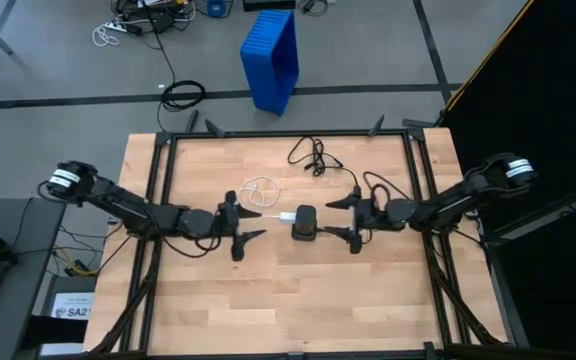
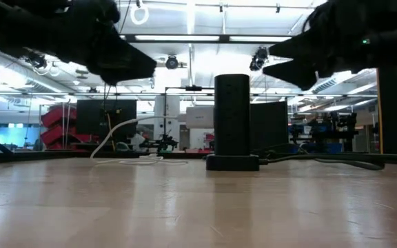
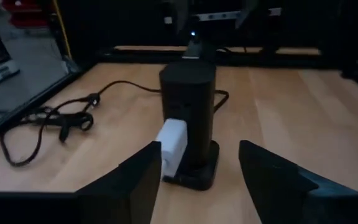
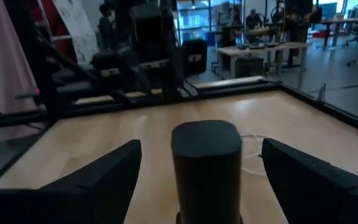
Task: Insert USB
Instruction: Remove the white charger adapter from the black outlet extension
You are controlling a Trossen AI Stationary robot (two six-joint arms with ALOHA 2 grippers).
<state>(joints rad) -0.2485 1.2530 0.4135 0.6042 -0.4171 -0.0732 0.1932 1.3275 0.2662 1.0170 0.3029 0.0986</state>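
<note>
A wooden worktop [image 1: 368, 290] framed in black rails is seen from above, with two dark robot arms reaching toward its middle from either side. Between them stands a black tower-shaped power hub [image 1: 305, 223] on a wider base, its thick black cord [image 1: 313, 155] trailing off toward the far edge.

The USB cable [image 1: 259, 192], thin and white, lies in loose loops on the worktop just beside the left arm's tip. One end of it leads to a white plug [image 3: 172, 144] that, in the left wrist view, sits against the side of the hub facing the left arm, seemingly already seated in a port; how deep it sits cannot be told.

The left gripper [image 1: 246, 228] hangs near that plug with its fingers spread wide and holding nothing, still short of the plug and above it, not yet placed to press it home.

The right gripper [image 1: 342, 222] faces the hub from the opposite side, fingers also spread wide, still short of the tower and above it. It looks meant to brace the hub so that it does not slide or tip when the plug is pushed.
</note>
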